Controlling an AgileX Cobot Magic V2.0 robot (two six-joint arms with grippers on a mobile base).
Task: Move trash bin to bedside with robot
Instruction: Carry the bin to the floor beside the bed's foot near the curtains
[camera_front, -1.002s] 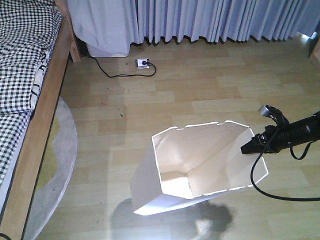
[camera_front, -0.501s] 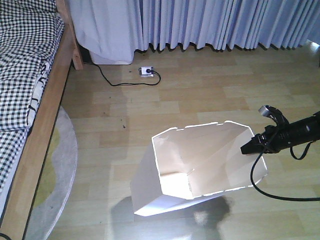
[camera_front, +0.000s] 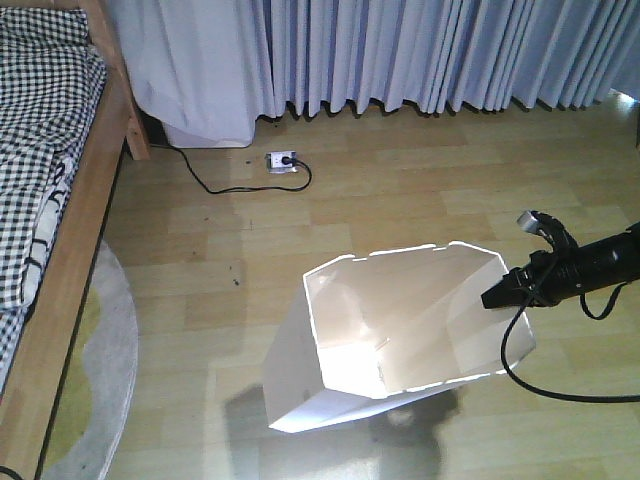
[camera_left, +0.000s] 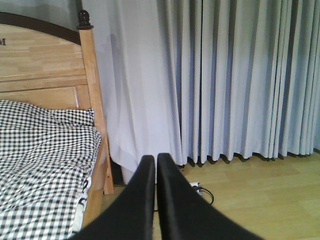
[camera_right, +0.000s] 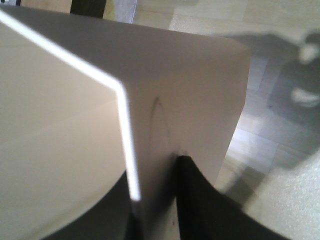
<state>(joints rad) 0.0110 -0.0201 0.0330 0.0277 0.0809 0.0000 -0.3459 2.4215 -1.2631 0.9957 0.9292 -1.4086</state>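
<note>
The off-white faceted trash bin (camera_front: 292, 385) is held up off the wood floor at the middle of the front view, its open top tipped toward the camera. My right gripper (camera_front: 503, 296), on a thin black arm from the right, is shut on the bin's rim at its right side. In the right wrist view the bin wall (camera_right: 190, 90) fills the frame, with one black finger (camera_right: 205, 205) outside the wall and the other inside. The bed with checked bedding (camera_front: 40, 190) lies along the left edge, well apart from the bin. My left gripper (camera_left: 156, 162) is shut on nothing, facing the curtains.
A white power strip (camera_front: 283, 160) with a black cable lies on the floor by the grey curtains (camera_front: 420, 50). A round grey rug (camera_front: 100, 340) sits beside the bed frame. The arm's black cable (camera_front: 515, 365) loops down beside the bin.
The bed has slid toward the left edge of the view and the power strip sits lower. The bin and right gripper hold the same place in the view, grip unchanged.
</note>
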